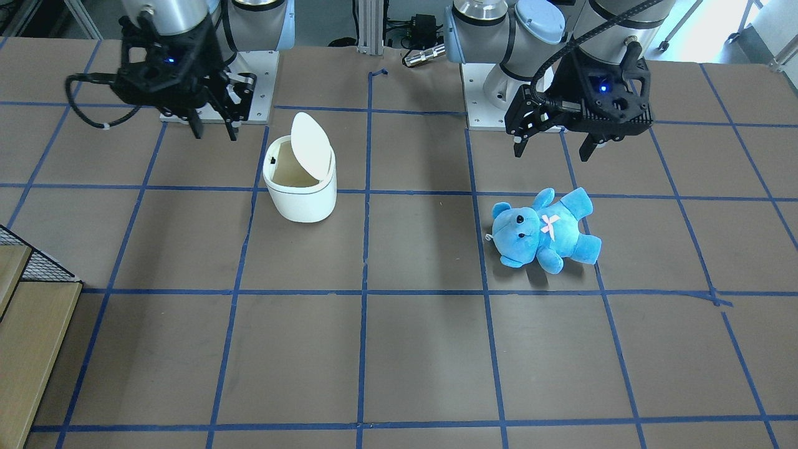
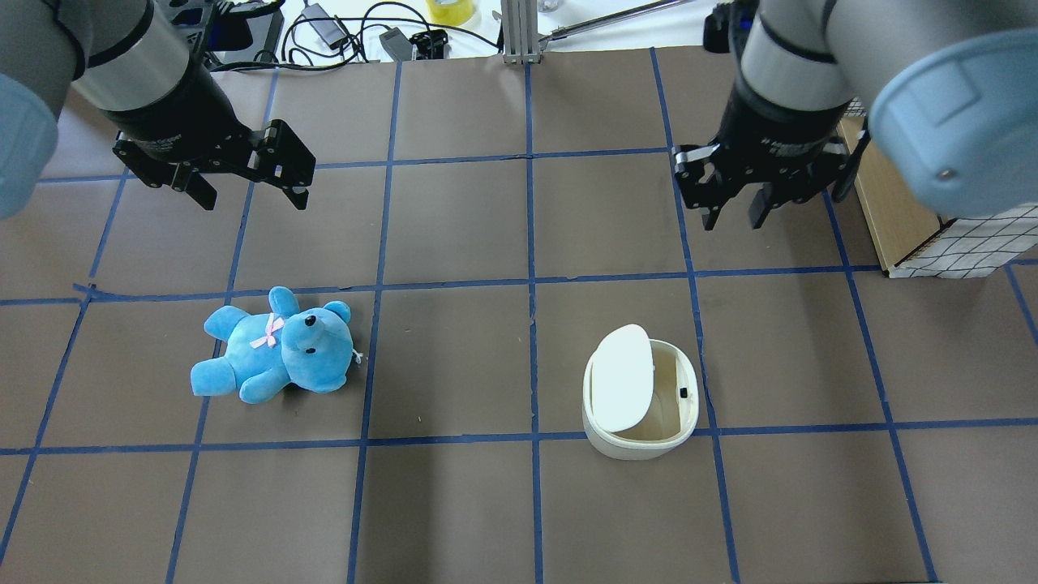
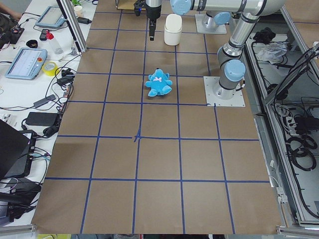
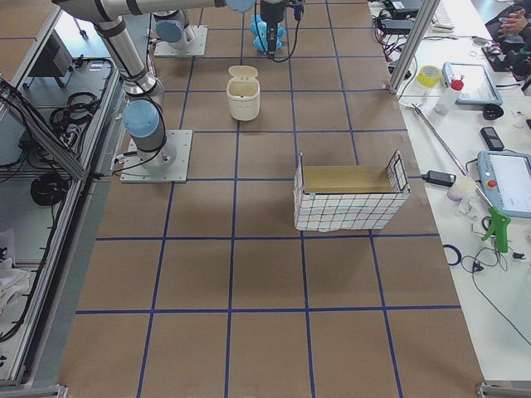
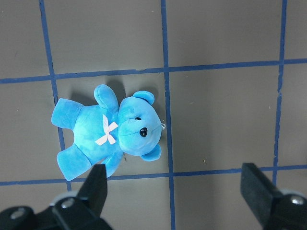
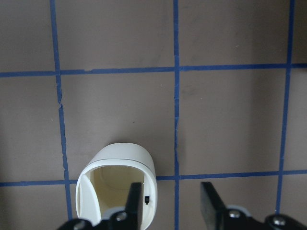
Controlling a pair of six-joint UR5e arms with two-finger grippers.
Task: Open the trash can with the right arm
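The white trash can [image 1: 300, 198] stands on the table with its lid [image 1: 310, 146] flipped up and the beige inside showing. It also shows in the overhead view [image 2: 641, 442] and at the bottom of the right wrist view [image 6: 122, 158]. My right gripper [image 1: 216, 134] hangs above the table, apart from the can, farther from the robot's base. Its fingers are apart and empty in the overhead view [image 2: 732, 221] and the right wrist view [image 6: 171, 191]. My left gripper [image 2: 253, 203] is wide open and empty, above the table beyond a blue teddy bear [image 2: 276, 345].
The blue teddy [image 1: 545, 227] lies on its back on the robot's left half, also in the left wrist view [image 5: 112, 129]. A wire-sided basket [image 2: 932, 235] stands at the table's edge on the robot's right. Blue tape lines grid the brown table.
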